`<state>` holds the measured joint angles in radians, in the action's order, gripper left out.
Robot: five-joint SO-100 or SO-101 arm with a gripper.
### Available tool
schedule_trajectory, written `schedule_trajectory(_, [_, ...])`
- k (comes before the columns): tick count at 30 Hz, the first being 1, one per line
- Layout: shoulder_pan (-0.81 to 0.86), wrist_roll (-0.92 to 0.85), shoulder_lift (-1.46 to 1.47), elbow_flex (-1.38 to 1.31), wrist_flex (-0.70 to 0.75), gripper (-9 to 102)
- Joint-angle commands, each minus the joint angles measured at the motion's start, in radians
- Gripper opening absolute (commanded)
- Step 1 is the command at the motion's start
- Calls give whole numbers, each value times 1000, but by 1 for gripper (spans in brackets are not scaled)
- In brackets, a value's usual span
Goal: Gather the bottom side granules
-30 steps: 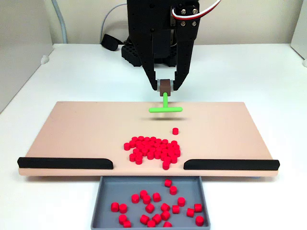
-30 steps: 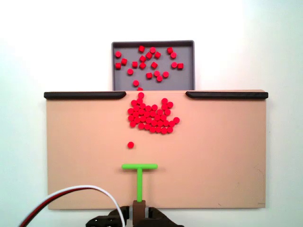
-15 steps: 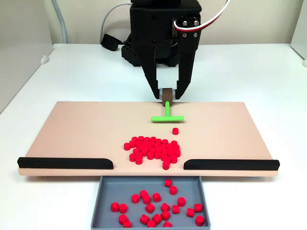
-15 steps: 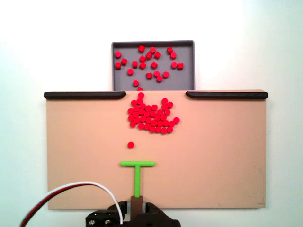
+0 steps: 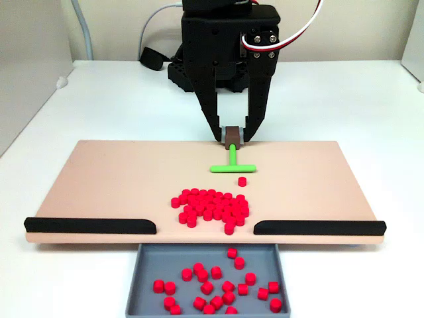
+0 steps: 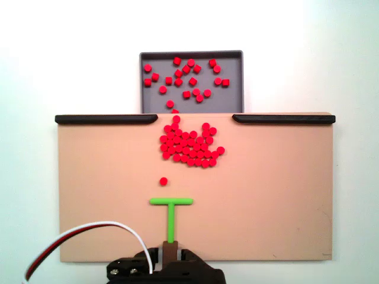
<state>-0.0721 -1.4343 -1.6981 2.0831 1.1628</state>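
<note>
Granules [image 5: 211, 207] lie in a red heap on the pink board [image 5: 99, 185], right by the gap between the two black rails [image 5: 89, 225]. Nearer than the heap, below the board's edge, a gray tray [image 5: 139, 278] on the white table [image 5: 344, 99] already holds a bunch of them. One lone granule [image 5: 243, 181] sits apart from the heap, on the far side of it, just in front of the green T-shaped stick [image 5: 233, 165]. In a fixed view from above, that lone one [image 6: 163, 181] is a bit to the left of the middle of the stick's bar [image 6: 171, 201].

Farther back, the gripper [image 5: 232, 136] is clamped on a small brown block at the end of the stick's handle, so the stick hangs out in front of it like a little rake.

I think the step now is to push the lone granule up to the heap. To do it well, the bar should ride low on the board, so the granule cannot slip under it. The granule sits off to one side of the bar, so sliding the stick a little sideways first may help it meet the middle. Then push slow and straight toward the gap. A fast shove could make the granule roll off the end of the bar, or knock the heap apart. The bar should stay flat and square to the rails, so the heap goes between them and into the tray
</note>
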Motion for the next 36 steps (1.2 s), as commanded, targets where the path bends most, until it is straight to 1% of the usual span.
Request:
schedule_trajectory(1, [-3, -6, 21, -6, -17, 0])
schedule_trajectory(24, [21, 6, 213, -201, -20, 0])
schedule_trajectory(36, [31, -2, 242, -242, -20, 0])
